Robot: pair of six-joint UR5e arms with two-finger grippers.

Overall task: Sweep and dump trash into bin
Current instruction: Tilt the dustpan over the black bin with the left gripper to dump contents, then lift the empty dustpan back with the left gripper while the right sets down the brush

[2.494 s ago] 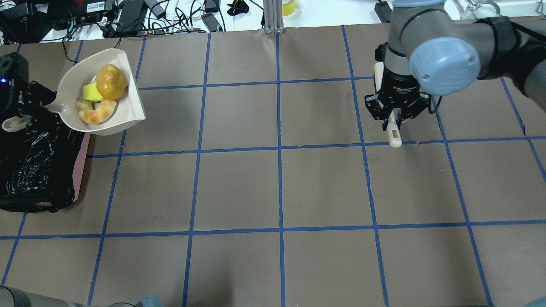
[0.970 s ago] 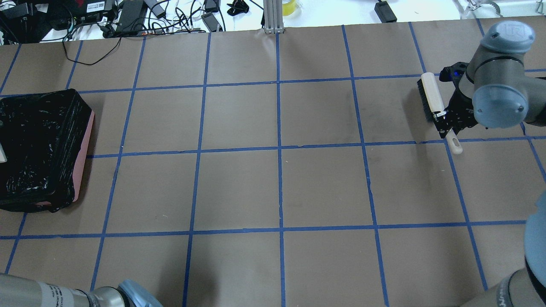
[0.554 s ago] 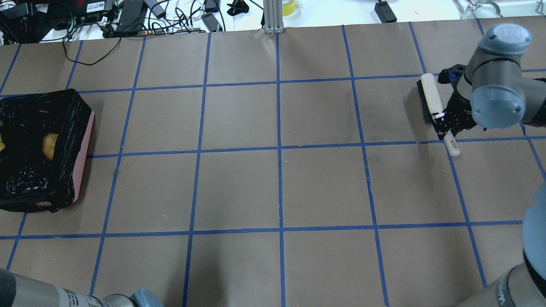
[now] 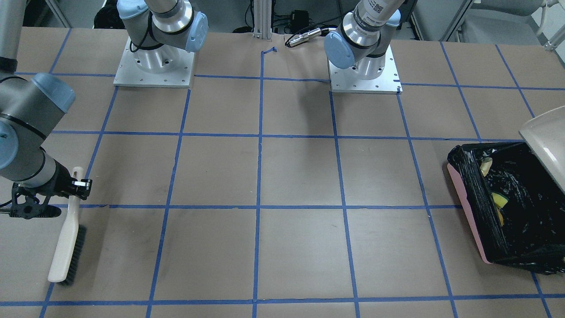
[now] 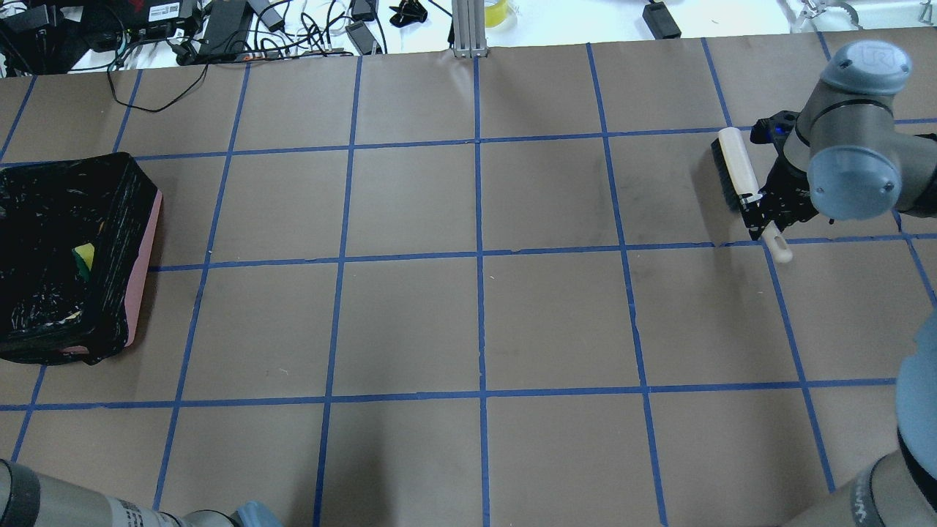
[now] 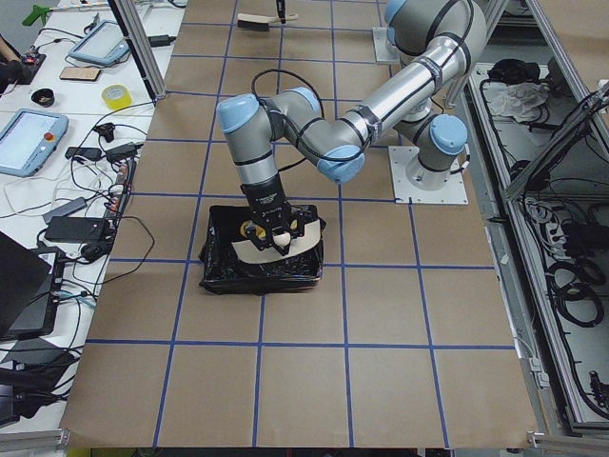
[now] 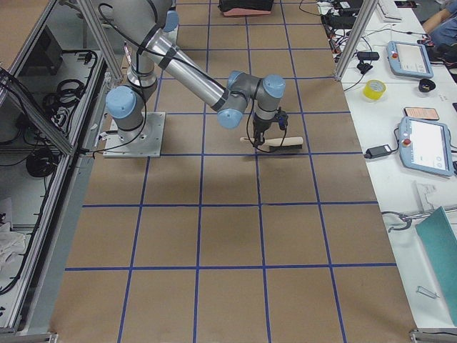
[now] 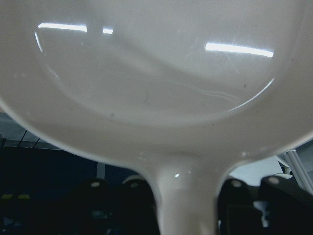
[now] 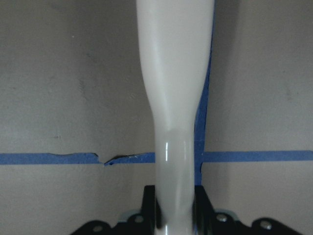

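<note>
The load has gone in. A couple of seconds ago the dustpan (image 4: 545,141) sat level beside the bin (image 5: 143,241) with all three pieces on it; now it hangs tilted over the bin, which stands at the 9 o'clock edge of the desk (image 5: 476,329) in the overhead view. Inside the black liner (image 5: 44,219) the yellow sponge wedge (image 5: 83,256) lies near the middle, where the golden lump showed a moment ago. The front view also shows a tan scrap (image 4: 485,164) against the liner's wall, probably the bread piece. I cannot pick out the lump itself. The left hand (image 6: 270,233) is clamped on the dustpan, its fingers (image 8: 239,205) on either side of the stem. Out at 2 o'clock the right hand (image 5: 765,212) has moved lower and grips the brush (image 5: 736,165) by its handle, head held low over the desk. The dump looks done; what remains is likely putting the tools down.
</note>
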